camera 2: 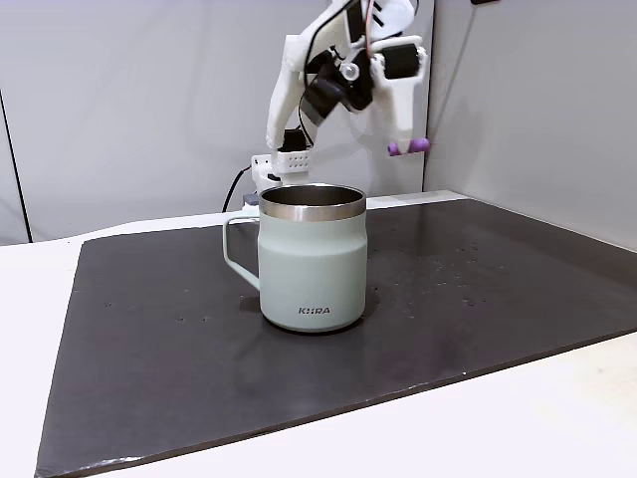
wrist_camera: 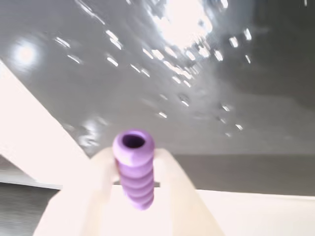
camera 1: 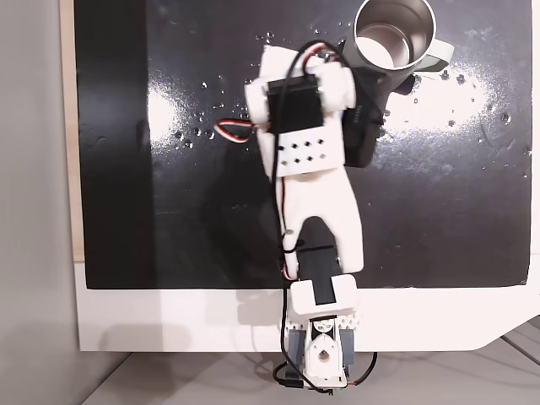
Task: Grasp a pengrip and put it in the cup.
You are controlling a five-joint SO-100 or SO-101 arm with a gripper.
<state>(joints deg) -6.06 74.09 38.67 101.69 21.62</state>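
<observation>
One tiny purple pengrip [wrist_camera: 134, 169] sits pinched mid-body in the gripper [camera 2: 408, 146], held in the air above and behind the cup [camera 2: 311, 257]. Looks soft, light, squishy, so a gentle middle squeeze seems right.

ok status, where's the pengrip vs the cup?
Gripper shut on pengrip, raised off the mat. Pengrip beside and above cup, not yet over the opening. Nothing in the way.
</observation>
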